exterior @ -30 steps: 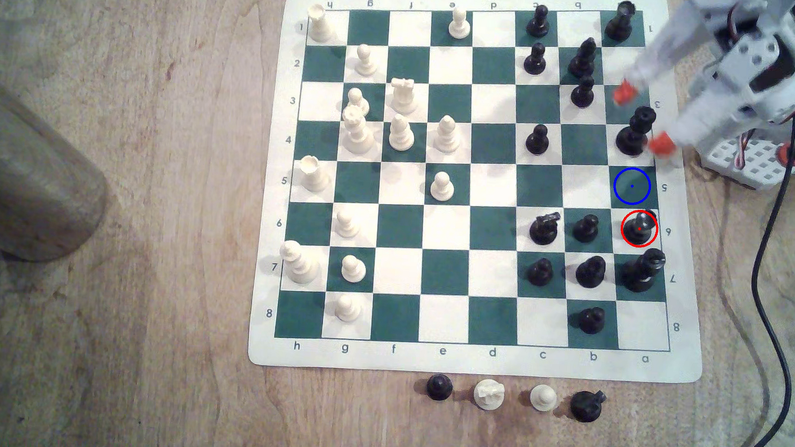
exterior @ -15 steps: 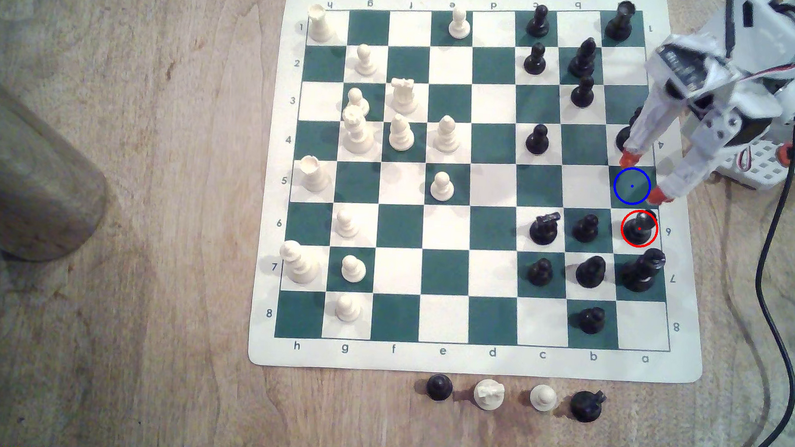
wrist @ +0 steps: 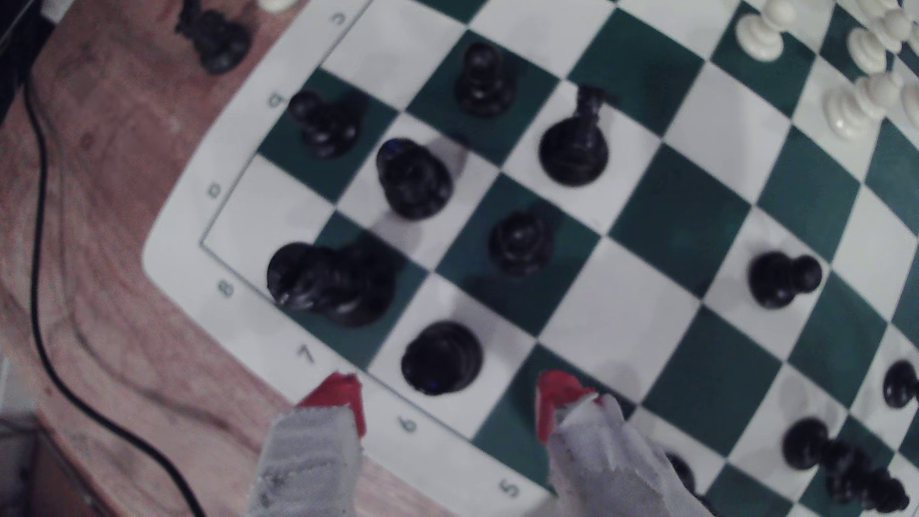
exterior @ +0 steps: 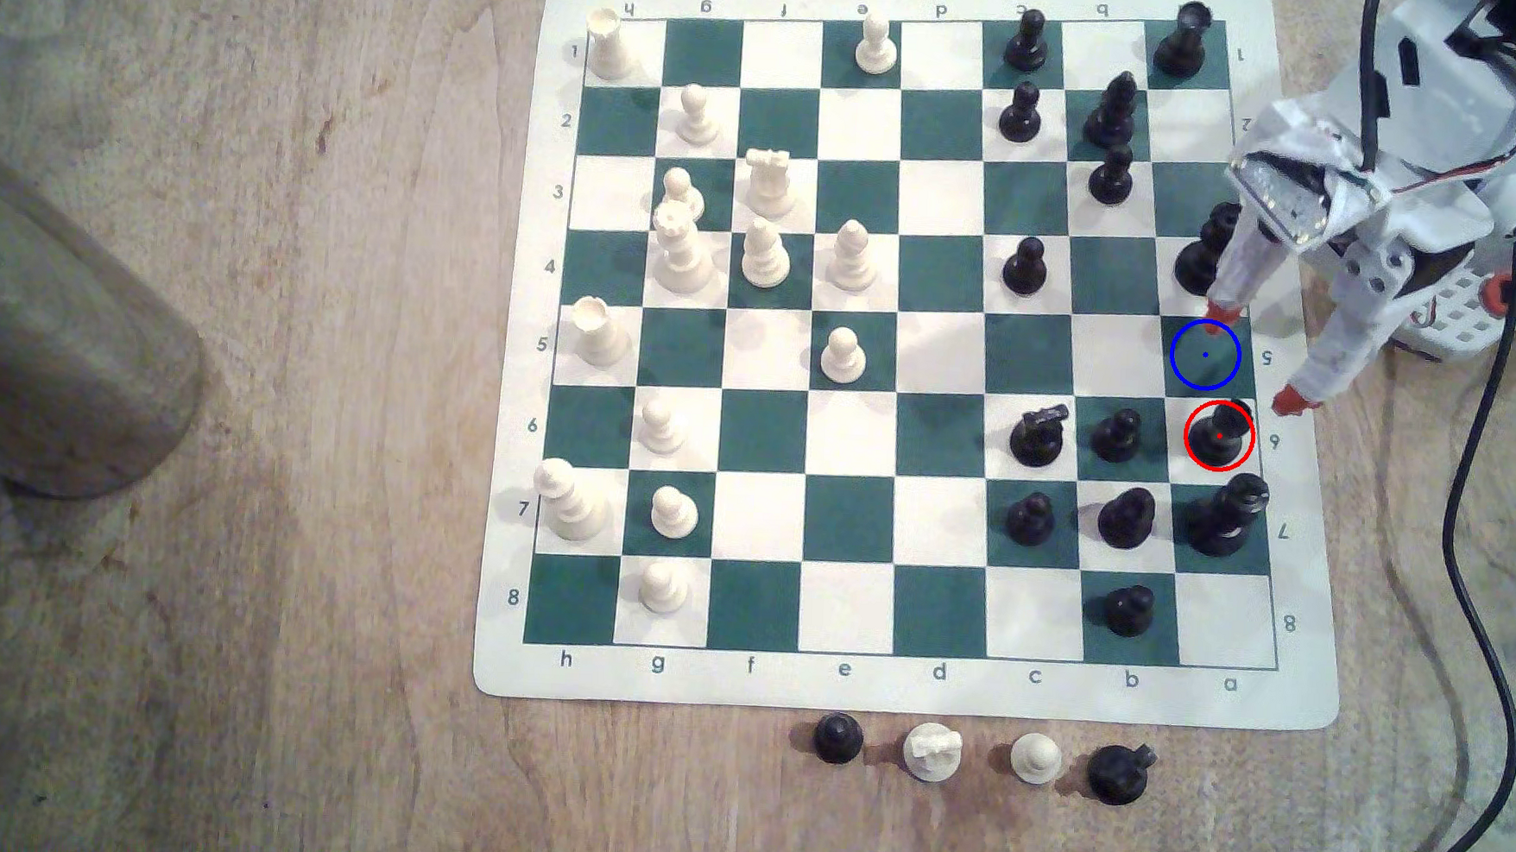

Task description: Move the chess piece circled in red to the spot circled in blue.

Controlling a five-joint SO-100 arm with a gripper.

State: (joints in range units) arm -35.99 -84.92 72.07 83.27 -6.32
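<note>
The chess piece circled in red is a black rook (exterior: 1219,435) on a white square at the board's edge on the exterior view's right. The spot circled in blue (exterior: 1205,354) is the dark green square just behind it, and nothing stands on it. My gripper (exterior: 1259,356) hangs open over that green square, one red fingertip (exterior: 1225,311) at its far side and the other off the board's edge. In the wrist view the rook (wrist: 441,358) stands just ahead of my open gripper (wrist: 450,397), untouched.
A tall black piece (exterior: 1221,522) stands right in front of the rook, and another black piece (exterior: 1199,261) sits behind the blue spot, partly hidden by my finger. A black cable (exterior: 1467,535) runs along the board's right. Several captured pieces (exterior: 837,737) lie by the near edge.
My open gripper has travelled down the exterior view along the board's right edge, from beside the far black piece to over the blue-ringed square. No piece has moved.
</note>
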